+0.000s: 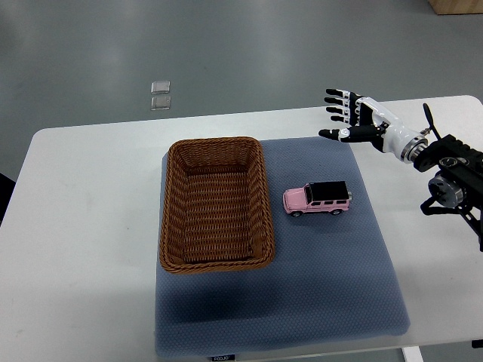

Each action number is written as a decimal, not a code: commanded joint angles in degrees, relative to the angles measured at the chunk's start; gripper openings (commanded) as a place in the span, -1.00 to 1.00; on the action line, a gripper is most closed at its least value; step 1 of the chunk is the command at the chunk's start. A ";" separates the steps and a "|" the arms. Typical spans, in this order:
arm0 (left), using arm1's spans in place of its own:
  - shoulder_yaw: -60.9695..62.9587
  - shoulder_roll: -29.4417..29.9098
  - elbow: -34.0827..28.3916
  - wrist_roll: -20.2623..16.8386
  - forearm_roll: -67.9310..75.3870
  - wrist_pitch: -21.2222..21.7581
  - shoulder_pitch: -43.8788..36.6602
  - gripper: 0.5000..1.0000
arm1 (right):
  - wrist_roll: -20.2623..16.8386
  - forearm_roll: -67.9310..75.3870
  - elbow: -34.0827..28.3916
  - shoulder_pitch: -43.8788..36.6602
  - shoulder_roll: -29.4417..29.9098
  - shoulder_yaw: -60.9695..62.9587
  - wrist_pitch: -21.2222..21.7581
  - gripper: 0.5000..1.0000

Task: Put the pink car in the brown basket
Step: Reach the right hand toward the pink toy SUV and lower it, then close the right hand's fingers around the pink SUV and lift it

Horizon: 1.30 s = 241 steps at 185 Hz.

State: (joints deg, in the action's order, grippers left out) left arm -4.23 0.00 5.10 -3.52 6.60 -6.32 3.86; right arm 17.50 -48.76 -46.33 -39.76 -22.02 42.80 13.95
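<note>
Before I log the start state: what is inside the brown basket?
Nothing shows inside the brown basket: only its bare woven floor. The pink car sits outside on the blue mat, to its right. No part of the floor is covered.

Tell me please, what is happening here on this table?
A humanoid robot is set up to put the pink car into the brown basket. The car sits on the blue mat, just right of the basket, untouched. The basket holds nothing. The right hand hovers with fingers spread above the mat's far right corner, holding nothing. The left arm is out of view.
</note>
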 commanded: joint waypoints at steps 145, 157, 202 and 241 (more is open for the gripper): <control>0.18 0.00 -0.09 0.01 -0.01 0.08 0.00 1.00 | 0.69 -26.73 -20.20 -5.77 -15.24 -20.74 -2.09 0.64; 0.18 0.00 -0.09 0.01 0.00 0.08 -0.08 1.00 | 0.52 -27.35 -20.20 -5.77 -14.98 -21.00 -2.35 0.64; 0.18 0.00 -0.18 0.01 -0.01 0.08 -0.08 1.00 | -1.33 -28.49 -20.11 -6.64 -14.36 -23.46 -4.73 0.60; 0.10 0.00 -0.18 0.01 -0.01 -0.01 0.00 1.00 | -1.77 -28.84 -19.41 -7.61 -11.64 -27.50 -6.48 0.56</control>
State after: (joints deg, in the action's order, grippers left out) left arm -4.05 0.00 4.92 -3.50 6.64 -6.25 3.84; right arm 15.80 -77.47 -66.00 -47.10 -35.02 16.98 8.20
